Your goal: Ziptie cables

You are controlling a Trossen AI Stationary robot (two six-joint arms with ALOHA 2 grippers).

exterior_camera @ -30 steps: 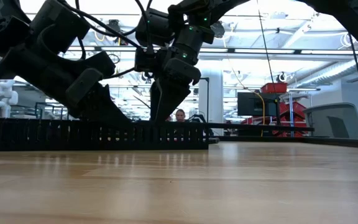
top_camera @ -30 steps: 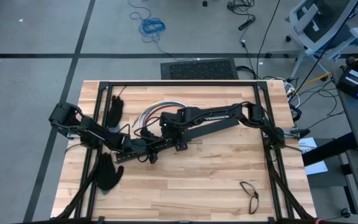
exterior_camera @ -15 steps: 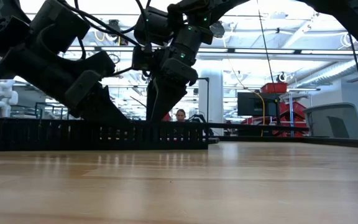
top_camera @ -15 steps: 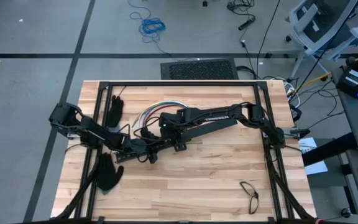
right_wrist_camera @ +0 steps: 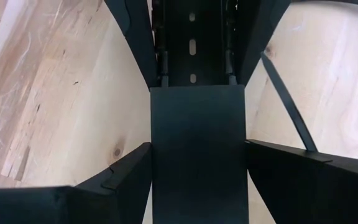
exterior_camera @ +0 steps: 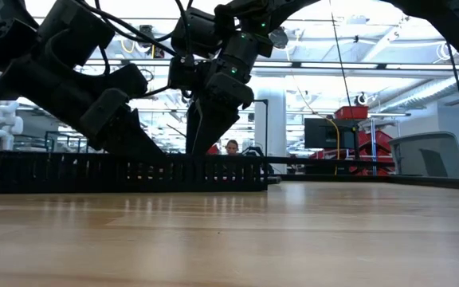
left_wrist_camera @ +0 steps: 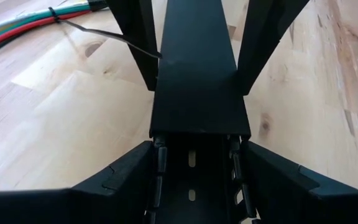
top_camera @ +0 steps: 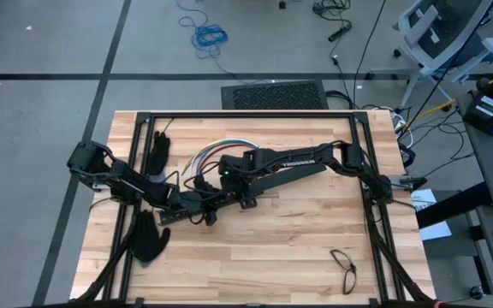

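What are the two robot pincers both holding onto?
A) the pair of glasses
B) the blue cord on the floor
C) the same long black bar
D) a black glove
C: the left pincer and the right pincer each have fingers on either side of the same long black bar, facing each other along it.

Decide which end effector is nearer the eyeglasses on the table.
Right. The right end effector and the left end effector both straddle the black bar mid-table; the eyeglasses lie toward the right arm's side.
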